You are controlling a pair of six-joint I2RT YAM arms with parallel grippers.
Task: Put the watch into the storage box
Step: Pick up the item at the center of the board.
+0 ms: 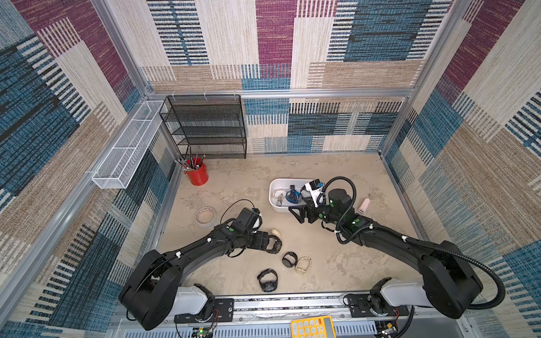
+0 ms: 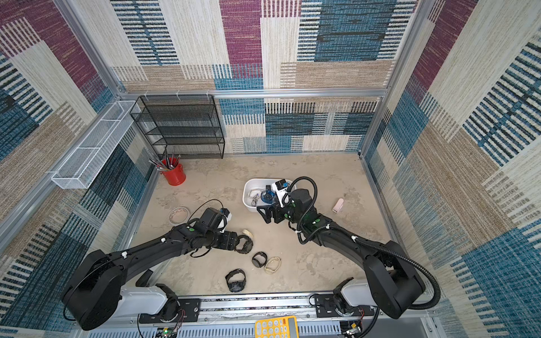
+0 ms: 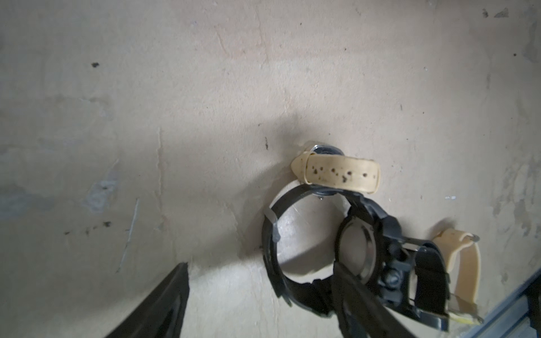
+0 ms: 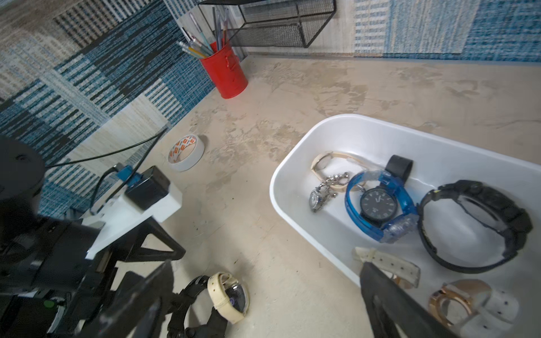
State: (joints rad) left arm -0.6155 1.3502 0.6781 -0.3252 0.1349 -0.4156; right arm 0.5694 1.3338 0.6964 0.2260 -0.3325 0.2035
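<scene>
My left fingers (image 3: 164, 301) were spread, black watch (image 3: 269, 254) at one fingertip; right fingers (image 4: 383, 298) spread, one over the storage box (image 4: 380, 137).

Desk clutter
Tape roll (image 1: 205, 216) lies left of the left gripper (image 1: 273, 244); red pen cup (image 1: 197, 174) stands farther back.

I worked in a robot test cell, a lab booth. Aluminium framing (image 1: 281, 93) boxed in a stained tabletop (image 1: 248, 181), and patterned carpet panels (image 1: 87, 73) lined the walls on three sides. My arms' white bases (image 1: 190, 298) were bolted to a metal rail (image 1: 287, 304) along the front edge, with loose wiring (image 1: 216, 316) and a small circuit board (image 1: 202, 332) exposed beneath it.
</scene>
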